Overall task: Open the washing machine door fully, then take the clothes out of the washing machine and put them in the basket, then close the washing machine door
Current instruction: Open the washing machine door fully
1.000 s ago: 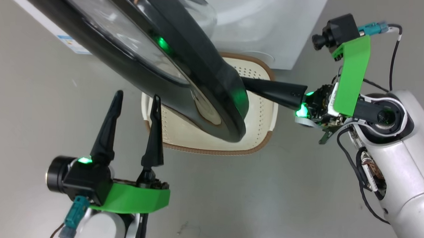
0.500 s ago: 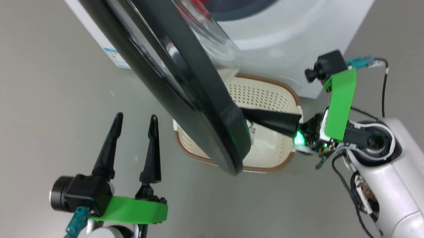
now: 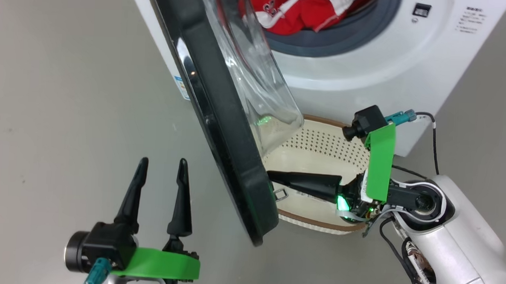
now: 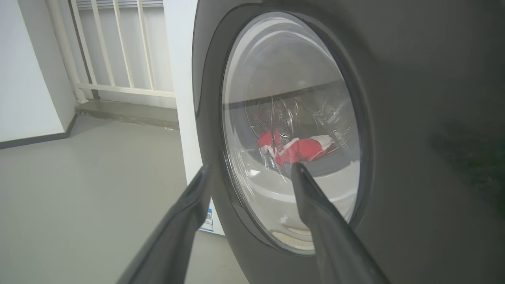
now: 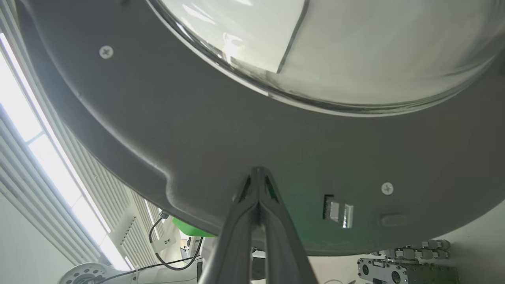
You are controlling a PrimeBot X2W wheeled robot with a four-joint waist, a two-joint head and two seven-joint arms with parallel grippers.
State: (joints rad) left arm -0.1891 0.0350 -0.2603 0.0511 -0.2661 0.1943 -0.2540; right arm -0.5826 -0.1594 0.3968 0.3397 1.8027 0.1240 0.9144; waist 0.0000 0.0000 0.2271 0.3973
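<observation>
The left gripper (image 3: 163, 161) is hanging low at the near left. Its fingers are spread wide with nothing between them, and they are pointing away toward the outer face of the washing machine door (image 3: 220, 115), standing apart from it.

The head camera has been lifting over the last second, so the whole picture has shifted. Even allowing for that, the door is now showing almost edge-on, where a second ago it was lying broadly across the basket (image 3: 317, 224). By my judgement it is being swung wider. The first step is well along but not finished, and the opening is becoming reachable.

The right arm is coming in from the near right with its pale forearm low and its wrist bent, so the fingers are pointing left across the basket. The right gripper (image 3: 276, 175) is pinched shut and holding nothing. Its joined tips are pressing on the door's inner rim beside the small metal latch (image 3: 279, 194), below the bulging glass window (image 3: 259, 87).

The basket is sitting on the floor just in front of the washing machine (image 3: 367, 66), and it is looking empty. Farthest back, the clothes (image 3: 297, 16) are still lying in the drum mouth, red and white.
</observation>
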